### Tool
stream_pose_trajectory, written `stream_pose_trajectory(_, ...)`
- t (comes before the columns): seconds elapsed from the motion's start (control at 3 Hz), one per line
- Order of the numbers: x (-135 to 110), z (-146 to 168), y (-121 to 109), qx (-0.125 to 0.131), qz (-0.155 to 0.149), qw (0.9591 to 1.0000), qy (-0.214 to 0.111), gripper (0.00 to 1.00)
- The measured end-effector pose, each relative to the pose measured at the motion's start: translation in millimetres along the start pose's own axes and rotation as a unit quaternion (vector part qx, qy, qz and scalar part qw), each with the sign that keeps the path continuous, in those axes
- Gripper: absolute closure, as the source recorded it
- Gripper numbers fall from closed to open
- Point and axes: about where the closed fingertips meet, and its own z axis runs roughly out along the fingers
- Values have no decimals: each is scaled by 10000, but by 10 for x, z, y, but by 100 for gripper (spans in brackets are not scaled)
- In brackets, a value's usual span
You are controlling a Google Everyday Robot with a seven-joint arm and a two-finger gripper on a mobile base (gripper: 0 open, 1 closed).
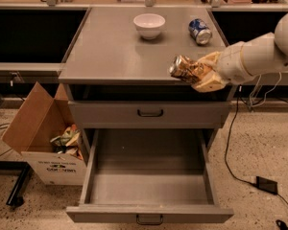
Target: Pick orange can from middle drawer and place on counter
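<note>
My gripper (198,73) is shut on the orange can (185,68), a shiny orange-gold can held on its side with its silver end pointing left. It hangs at the front right edge of the counter (115,51), just above its surface. The arm reaches in from the right. The middle drawer (149,176) is pulled fully out below, and its tray is bare.
A white bowl (149,25) and a blue and white can (200,30) lying on its side sit at the back of the counter. A shut upper drawer front (150,113) is under the counter. An open cardboard box (48,138) with rubbish stands at the left. Cables (240,171) lie on the floor at right.
</note>
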Motion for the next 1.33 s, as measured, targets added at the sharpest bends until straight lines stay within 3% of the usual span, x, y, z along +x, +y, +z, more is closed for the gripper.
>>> stream_pose_trajectory(1.0, -80, 432, -868, -172, 582, 9968, -521, 100)
stream_pose_trajectory(1.33, -73, 574, -1006, -297, 744, 9947, -644, 83)
